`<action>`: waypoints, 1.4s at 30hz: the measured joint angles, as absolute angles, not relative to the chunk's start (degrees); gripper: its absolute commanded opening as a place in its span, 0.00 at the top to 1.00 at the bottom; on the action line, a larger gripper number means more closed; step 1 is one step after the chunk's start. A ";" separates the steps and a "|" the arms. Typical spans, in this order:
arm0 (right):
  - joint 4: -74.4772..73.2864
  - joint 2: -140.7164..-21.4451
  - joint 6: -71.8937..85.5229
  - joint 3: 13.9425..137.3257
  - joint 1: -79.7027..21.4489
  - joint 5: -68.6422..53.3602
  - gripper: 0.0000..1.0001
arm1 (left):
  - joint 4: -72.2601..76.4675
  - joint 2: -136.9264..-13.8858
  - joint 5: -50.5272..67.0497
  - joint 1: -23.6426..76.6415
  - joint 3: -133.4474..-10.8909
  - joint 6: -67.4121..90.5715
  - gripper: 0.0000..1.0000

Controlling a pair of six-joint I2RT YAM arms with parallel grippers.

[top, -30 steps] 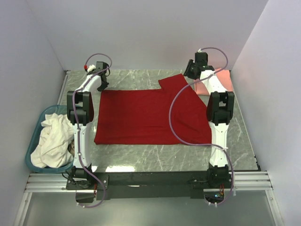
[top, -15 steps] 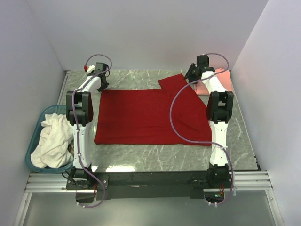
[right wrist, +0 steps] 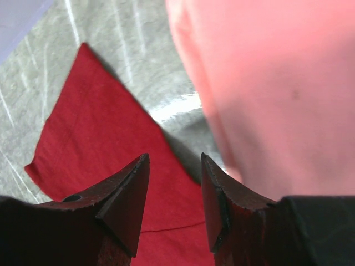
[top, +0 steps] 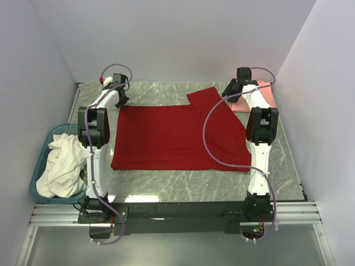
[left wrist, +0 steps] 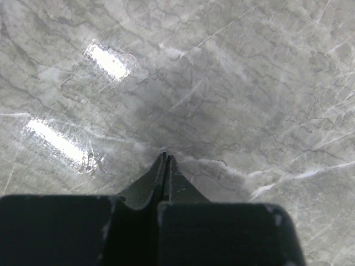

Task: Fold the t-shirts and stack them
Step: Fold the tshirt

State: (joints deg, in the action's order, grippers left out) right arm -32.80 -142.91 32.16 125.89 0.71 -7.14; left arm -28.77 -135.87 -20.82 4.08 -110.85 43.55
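The deep red t-shirt (top: 177,136) lies spread flat on the marble table, one sleeve pointing to the far right. The salmon-pink t-shirt (top: 260,97) lies folded at the far right corner, partly hidden by my right arm. My right gripper (top: 232,95) is open over the gap between the two shirts; in the right wrist view (right wrist: 173,160) the red sleeve (right wrist: 100,138) is to its left and the pink shirt (right wrist: 272,83) to its right. My left gripper (top: 121,102) is shut and empty at the red shirt's far left corner; its wrist view (left wrist: 165,156) shows only bare marble.
A blue basket (top: 40,185) with white cloth (top: 64,163) sits off the table's left edge. White walls close in the back and both sides. The table's metal rail (top: 177,208) runs along the near edge.
My right gripper has moved down and slightly right, from over the red sleeve towards the pink shirt. The left arm and the red shirt have not moved.
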 measured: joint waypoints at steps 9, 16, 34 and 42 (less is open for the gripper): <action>-35.70 -143.87 32.60 127.07 1.67 -8.16 0.51 | -28.69 -135.87 -20.80 4.08 -110.85 43.24 0.99; -36.03 -143.96 33.19 127.09 1.76 -9.61 0.52 | -28.32 -135.81 -20.47 4.08 -110.59 43.11 1.00; -38.19 -148.22 32.91 132.51 1.93 -14.37 0.82 | -27.62 -135.81 -18.74 4.08 -110.52 43.13 1.00; -35.14 -147.30 32.93 129.12 2.31 -16.03 1.00 | -27.03 -135.48 -18.63 4.10 -109.89 43.13 1.00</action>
